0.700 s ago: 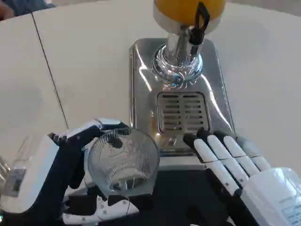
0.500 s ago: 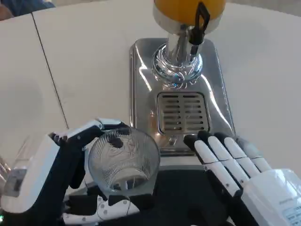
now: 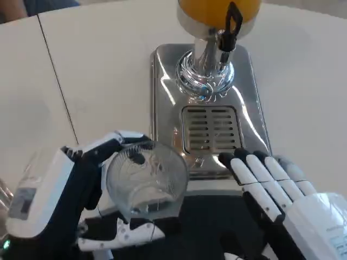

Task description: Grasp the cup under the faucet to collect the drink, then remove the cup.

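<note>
A clear ribbed plastic cup (image 3: 145,179) sits in my left hand (image 3: 70,203), whose fingers wrap around its sides at the lower left. The cup looks empty and is near the front left corner of the steel drip tray (image 3: 162,97). The dispenser's black faucet lever (image 3: 232,24) hangs below the orange drink tank (image 3: 217,8) at the top, over the slotted grate (image 3: 210,130). My right hand (image 3: 287,203) lies at the lower right with its fingers stretched out flat, fingertips at the tray's front edge, holding nothing.
The chrome dispenser column (image 3: 205,70) rises from the tray behind the grate. A dark seam (image 3: 57,92) runs down the white table on the left. A black surface (image 3: 206,222) lies along the bottom between my hands.
My left hand has carried the cup slightly right and up toward the tray. The right hand has shifted a little right and up.
</note>
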Tool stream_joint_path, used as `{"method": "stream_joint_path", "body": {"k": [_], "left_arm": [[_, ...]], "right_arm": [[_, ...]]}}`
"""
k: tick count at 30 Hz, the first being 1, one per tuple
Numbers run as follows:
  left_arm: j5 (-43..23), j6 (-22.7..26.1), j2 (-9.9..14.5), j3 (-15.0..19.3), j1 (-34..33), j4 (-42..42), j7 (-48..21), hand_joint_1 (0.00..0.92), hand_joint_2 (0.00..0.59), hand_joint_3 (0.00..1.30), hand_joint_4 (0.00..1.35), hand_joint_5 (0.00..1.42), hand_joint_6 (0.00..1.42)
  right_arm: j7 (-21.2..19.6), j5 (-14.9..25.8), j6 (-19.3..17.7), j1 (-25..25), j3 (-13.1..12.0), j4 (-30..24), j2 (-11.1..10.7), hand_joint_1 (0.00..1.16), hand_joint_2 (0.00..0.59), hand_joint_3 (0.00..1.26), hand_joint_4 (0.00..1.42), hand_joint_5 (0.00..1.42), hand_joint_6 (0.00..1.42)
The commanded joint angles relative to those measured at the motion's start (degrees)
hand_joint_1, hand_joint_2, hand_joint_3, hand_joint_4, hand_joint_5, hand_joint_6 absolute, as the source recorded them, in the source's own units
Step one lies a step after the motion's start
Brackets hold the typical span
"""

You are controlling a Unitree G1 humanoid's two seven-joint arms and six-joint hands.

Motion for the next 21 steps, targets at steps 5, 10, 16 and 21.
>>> {"method": "stream_joint_path", "body": {"k": [5, 10, 16, 21], "left_arm": [[2.69, 3.6, -3.44, -2.94, -8.71, 6.46, 1.79, 0.76, 0.0, 1.09, 1.13, 1.36, 1.42], [4.69, 5.06, -5.77, -6.19, -15.95, 12.92, 3.74, 0.76, 0.0, 1.09, 1.13, 1.36, 1.42], [7.26, 6.2, -8.44, -10.41, -24.36, 21.24, 7.53, 0.76, 0.0, 1.09, 1.13, 1.36, 1.42], [8.97, 6.68, -8.77, -12.85, -30.34, 29.3, 11.02, 0.76, 0.0, 1.09, 1.13, 1.36, 1.42]], "right_arm": [[-0.44, 0.28, 1.45, 0.44, -1.55, -0.36, 0.79, 0.26, 0.573, 0.03, 0.0, 0.0, 0.0], [0.33, 0.06, 1.99, -0.01, -1.24, -0.78, 1.17, 0.26, 0.574, 0.03, 0.0, 0.0, 0.0], [1.23, 0.4, 2.71, 0.91, -1.78, -1.9, 0.94, 0.27, 0.575, 0.03, 0.0, 0.0, 0.0], [1.97, 0.86, 3.29, 0.9, -2.31, -2.63, 0.89, 0.27, 0.574, 0.03, 0.0, 0.0, 0.0]]}}
